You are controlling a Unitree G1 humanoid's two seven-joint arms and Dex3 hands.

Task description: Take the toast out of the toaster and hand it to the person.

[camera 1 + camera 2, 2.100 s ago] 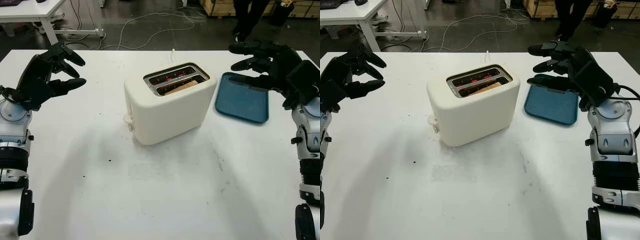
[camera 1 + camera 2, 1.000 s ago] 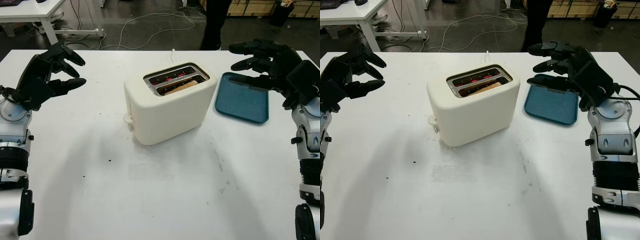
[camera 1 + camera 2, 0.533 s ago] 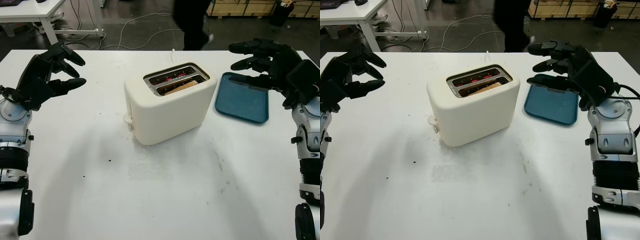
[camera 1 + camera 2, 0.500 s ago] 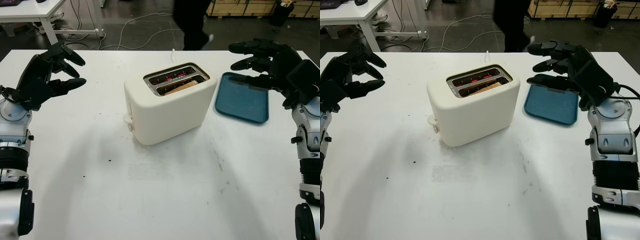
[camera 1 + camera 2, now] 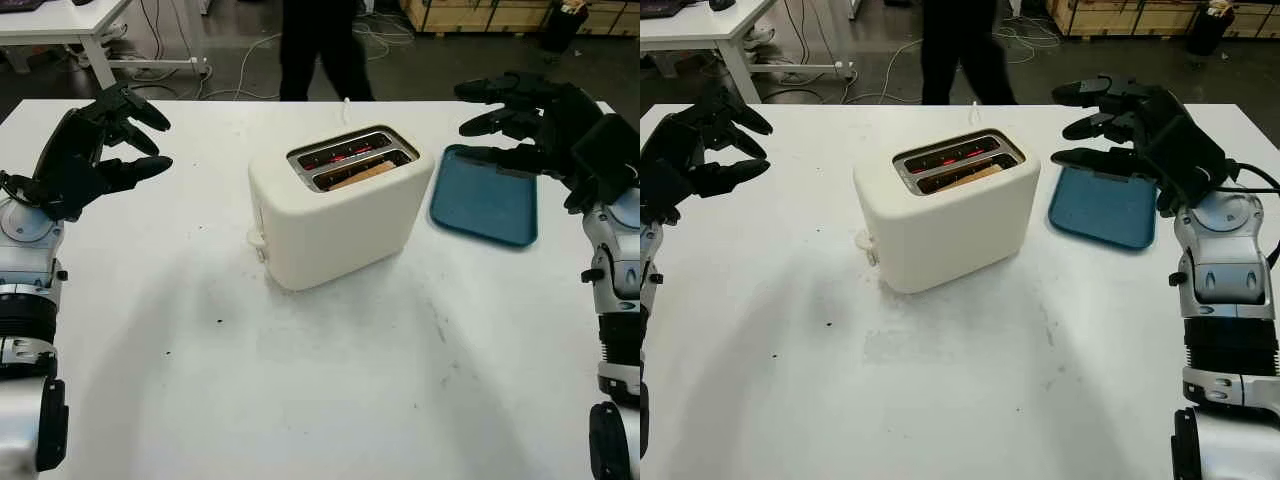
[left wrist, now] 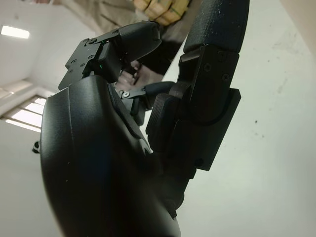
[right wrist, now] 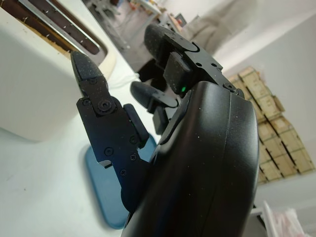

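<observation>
Left eye view: cream toaster (image 5: 335, 205) mid-table; toast (image 5: 362, 176) sits low in its near slot; far slot glows red; blue tray (image 5: 486, 207) just right of toaster, apart from it; left hand (image 5: 95, 150) raised at far left, released, holding nothing; person (image 5: 318, 45) stands beyond the far table edge.

Right eye view: right hand (image 5: 1135, 125) above the tray's far end, released, empty; cables (image 5: 890, 60) on the floor behind.

Left wrist view: table (image 6: 266, 163) beneath the fingers (image 6: 212, 94).

Right wrist view: toaster, tray beyond the black fingers (image 7: 106, 128).
</observation>
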